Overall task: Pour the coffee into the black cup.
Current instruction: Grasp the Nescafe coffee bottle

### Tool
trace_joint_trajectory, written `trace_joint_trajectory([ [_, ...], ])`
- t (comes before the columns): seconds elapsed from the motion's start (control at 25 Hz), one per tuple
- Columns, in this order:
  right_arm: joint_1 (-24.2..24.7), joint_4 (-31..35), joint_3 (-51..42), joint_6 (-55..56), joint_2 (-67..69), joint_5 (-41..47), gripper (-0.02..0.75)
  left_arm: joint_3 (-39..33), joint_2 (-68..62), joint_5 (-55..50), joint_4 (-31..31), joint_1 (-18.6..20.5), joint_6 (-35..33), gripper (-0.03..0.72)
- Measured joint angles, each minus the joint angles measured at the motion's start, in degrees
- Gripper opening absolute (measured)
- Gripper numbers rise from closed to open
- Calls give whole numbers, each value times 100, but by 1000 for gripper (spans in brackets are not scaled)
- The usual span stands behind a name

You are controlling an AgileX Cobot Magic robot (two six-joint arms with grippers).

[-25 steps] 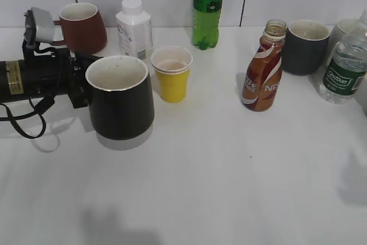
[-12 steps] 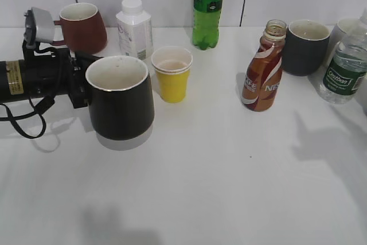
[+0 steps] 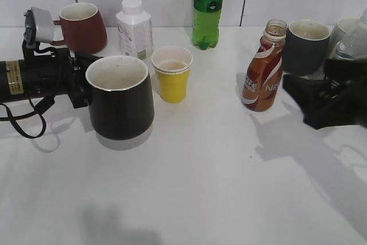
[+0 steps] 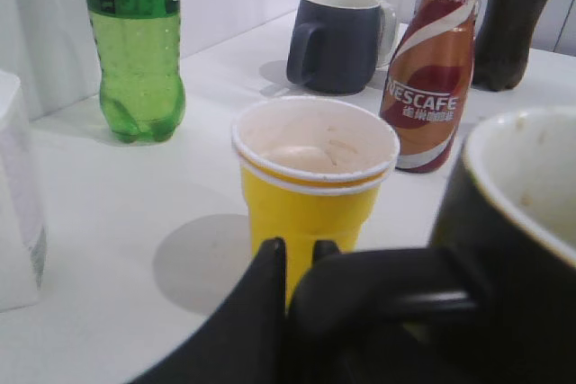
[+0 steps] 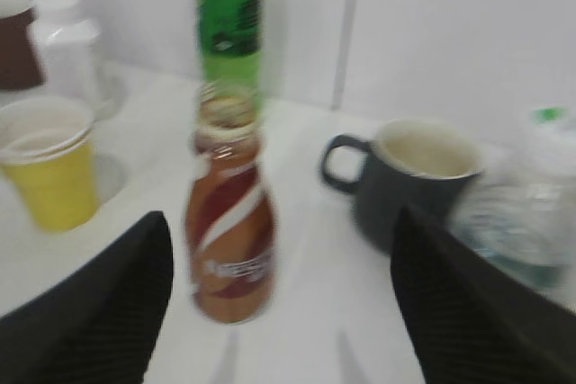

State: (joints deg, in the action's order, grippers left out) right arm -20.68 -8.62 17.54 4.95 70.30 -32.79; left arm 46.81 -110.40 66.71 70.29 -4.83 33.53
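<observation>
The black cup (image 3: 120,104) is held upright above the left of the table, empty, and my left gripper (image 3: 80,87) is shut on its handle (image 4: 378,290). The open brown Nescafe coffee bottle (image 3: 264,70) stands upright at centre right and shows in the left wrist view (image 4: 429,74) and the right wrist view (image 5: 227,218). My right gripper (image 3: 312,98) is open and empty, just right of the bottle. In the right wrist view the gripper's fingers (image 5: 283,299) are spread wide, with the bottle ahead between them.
A yellow paper cup (image 3: 172,73) stands beside the black cup. At the back are a brown mug (image 3: 83,27), a white bottle (image 3: 135,27) and a green soda bottle (image 3: 208,7). A dark grey mug (image 3: 304,47) and a water bottle (image 3: 352,44) stand behind the right gripper.
My right gripper has come into the exterior view from the right and moved left to near the coffee bottle. The left arm and black cup have not moved.
</observation>
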Motion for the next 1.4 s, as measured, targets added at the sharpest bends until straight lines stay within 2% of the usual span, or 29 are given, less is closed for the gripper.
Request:
trace_joint_trajectory([
  [0.28,-12,0,12,57,1768,-1524,657,0,0,0,-5,0,0,54],
  [0.4,-12,0,157,64,2322,-1860,659,0,0,0,-5,0,0,54],
  [1.04,-12,255,1607,77,3977,-1950,658,0,0,0,-10,0,0,54],
  [1.28,-12,255,1654,77,4015,-2031,543,0,0,0,-10,0,0,54],
  [1.4,-12,260,1654,77,4020,-2052,537,0,0,0,-10,0,0,54],
])
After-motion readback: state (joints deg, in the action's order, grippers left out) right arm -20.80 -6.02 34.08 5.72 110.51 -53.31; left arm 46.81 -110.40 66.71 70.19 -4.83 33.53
